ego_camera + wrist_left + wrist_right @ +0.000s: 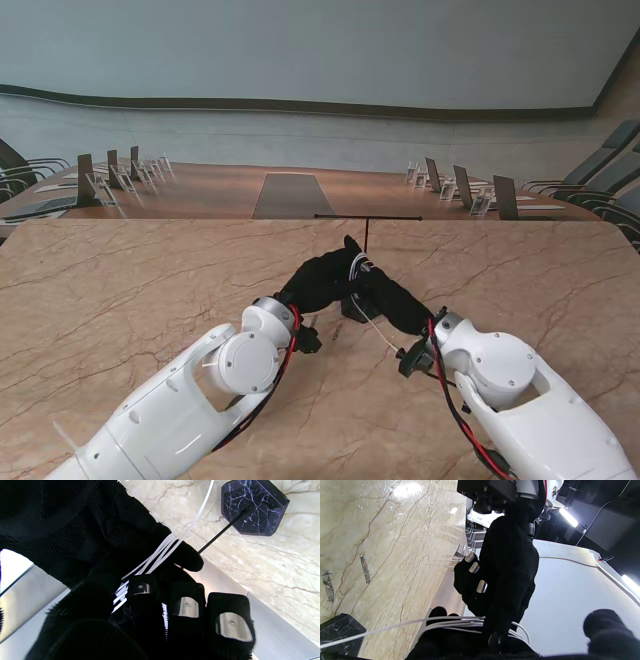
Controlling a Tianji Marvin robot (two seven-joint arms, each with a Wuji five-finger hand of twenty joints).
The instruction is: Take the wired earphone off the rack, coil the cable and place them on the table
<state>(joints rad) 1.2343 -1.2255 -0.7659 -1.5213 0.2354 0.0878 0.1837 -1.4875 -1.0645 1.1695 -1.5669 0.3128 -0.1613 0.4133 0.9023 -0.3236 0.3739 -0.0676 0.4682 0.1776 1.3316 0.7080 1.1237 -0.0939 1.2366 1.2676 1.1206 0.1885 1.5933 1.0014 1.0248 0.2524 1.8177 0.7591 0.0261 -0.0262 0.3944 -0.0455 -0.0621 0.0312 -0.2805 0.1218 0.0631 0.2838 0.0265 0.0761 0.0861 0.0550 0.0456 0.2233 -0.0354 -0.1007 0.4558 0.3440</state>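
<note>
The left hand [318, 282] pinches the earphone cable [160, 552] near the far edge of the table.

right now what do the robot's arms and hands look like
Both arms are glossy white shells with rounded silver-grey joints near the wrists; red and black cables run along the left arm and right arm. The left hand and right hand wear black knitted gloves. In the left wrist view, shiny metal plates show through openings at the fingertips.
</note>
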